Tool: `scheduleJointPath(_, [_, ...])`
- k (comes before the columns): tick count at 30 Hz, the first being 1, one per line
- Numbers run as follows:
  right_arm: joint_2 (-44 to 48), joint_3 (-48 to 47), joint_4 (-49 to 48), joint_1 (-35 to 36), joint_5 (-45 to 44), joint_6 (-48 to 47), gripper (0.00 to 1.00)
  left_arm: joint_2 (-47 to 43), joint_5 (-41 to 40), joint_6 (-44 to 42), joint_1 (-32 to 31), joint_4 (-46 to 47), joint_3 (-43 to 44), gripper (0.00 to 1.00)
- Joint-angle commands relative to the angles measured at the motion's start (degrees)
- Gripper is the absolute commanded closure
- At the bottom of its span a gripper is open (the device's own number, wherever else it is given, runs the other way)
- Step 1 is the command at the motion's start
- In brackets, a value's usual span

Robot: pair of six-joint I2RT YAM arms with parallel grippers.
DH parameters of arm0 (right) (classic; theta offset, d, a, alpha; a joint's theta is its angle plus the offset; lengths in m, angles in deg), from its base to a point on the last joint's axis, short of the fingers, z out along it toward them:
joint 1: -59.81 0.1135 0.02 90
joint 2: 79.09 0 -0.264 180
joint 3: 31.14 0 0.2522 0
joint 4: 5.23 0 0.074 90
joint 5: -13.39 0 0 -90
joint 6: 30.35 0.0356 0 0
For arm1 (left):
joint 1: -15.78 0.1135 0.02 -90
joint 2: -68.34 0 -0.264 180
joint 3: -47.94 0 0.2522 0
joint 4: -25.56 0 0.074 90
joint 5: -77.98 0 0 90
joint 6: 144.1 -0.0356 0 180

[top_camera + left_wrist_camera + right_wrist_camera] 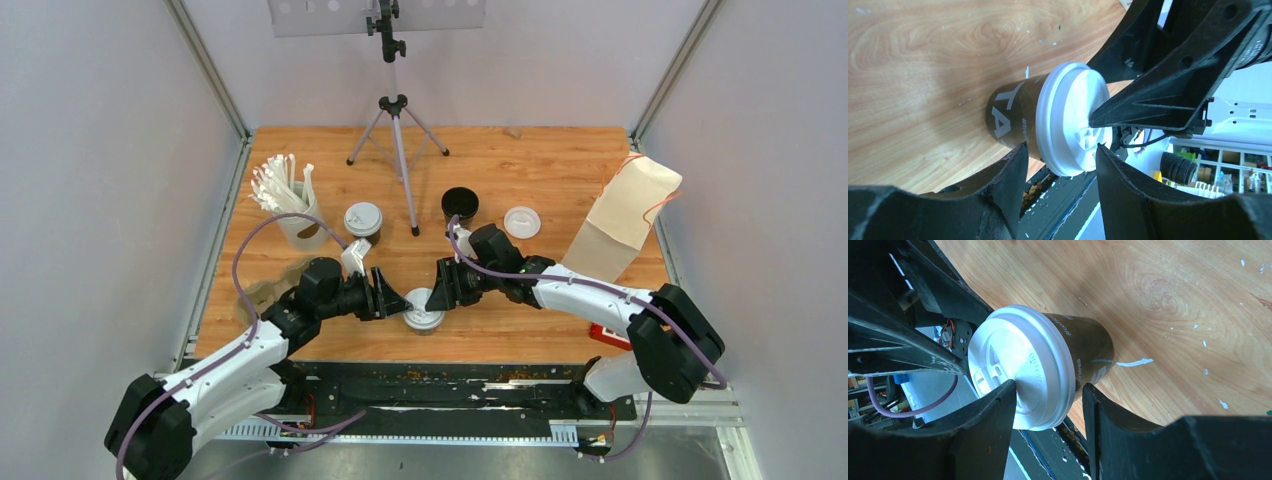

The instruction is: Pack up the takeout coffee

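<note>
One takeout coffee cup (424,312), black with a white lid, stands near the table's front edge between both grippers. My right gripper (437,290) is part open across the lid's (1018,355) rim, one finger on the lid top and the other against the cup wall (1090,347). My left gripper (1059,150) is open, its fingertips straddling the lid's (1068,120) edge with gaps on both sides. A second lidded cup (363,219) stands further back. An open black cup (460,203) and a loose white lid (522,222) lie at the back right.
A white cup of straws (288,205) stands at the back left. A tripod (397,130) stands at the back middle. A brown paper bag (625,215) leans at the right edge. The table's front edge (1075,430) runs just beside the gripped cup.
</note>
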Motion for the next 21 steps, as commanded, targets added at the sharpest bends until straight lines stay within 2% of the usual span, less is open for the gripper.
scheduleJointPath(1, [-0.76, 0.72, 0.22, 0.15, -2.37, -0.81, 0.50, -0.02, 2.61, 3.09, 0.30, 6.10, -2.02, 0.41])
scheduleJointPath(8, [-0.68, 0.99, -0.12, 0.12, -2.45, -0.85, 0.50, -1.93, 0.62, 2.45, 0.25, 2.63, -2.42, 0.39])
scheduleJointPath(14, [-1.10, 1.15, -0.47, 0.16, -2.54, -0.76, 0.50, -1.22, 1.43, 7.04, 0.23, 9.93, -6.50, 0.46])
scheduleJointPath(21, [-1.50, 2.44, -0.99, 0.10, -3.34, -1.26, 0.50, -0.89, -0.24, 6.40, 0.29, 6.25, -6.76, 0.52])
